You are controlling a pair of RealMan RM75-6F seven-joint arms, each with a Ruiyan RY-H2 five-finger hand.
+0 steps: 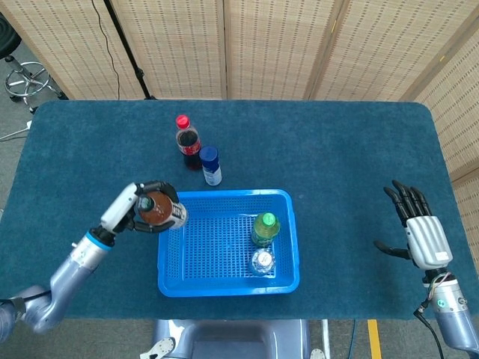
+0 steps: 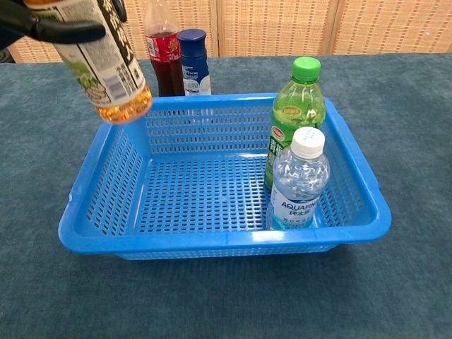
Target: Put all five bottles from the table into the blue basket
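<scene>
My left hand (image 1: pixel 135 209) grips an amber tea bottle (image 1: pixel 159 211) (image 2: pixel 107 63) and holds it tilted in the air over the left rim of the blue basket (image 1: pixel 172 277) (image 2: pixel 212 244). A green-capped bottle (image 1: pixel 265 228) (image 2: pixel 299 106) and a clear water bottle (image 1: pixel 263 262) (image 2: pixel 299 180) stand inside the basket at its right side. A red-capped cola bottle (image 1: pixel 186 141) (image 2: pixel 162 49) and a blue-capped bottle (image 1: pixel 211 165) (image 2: pixel 193 60) stand on the table behind the basket. My right hand (image 1: pixel 419 228) hovers open at the far right, holding nothing.
The table is covered by a dark blue cloth (image 1: pixel 337 149). Woven screens (image 1: pixel 269 45) stand behind its far edge. A stool (image 1: pixel 26 78) and a stand pole (image 1: pixel 123 45) sit beyond the back left corner.
</scene>
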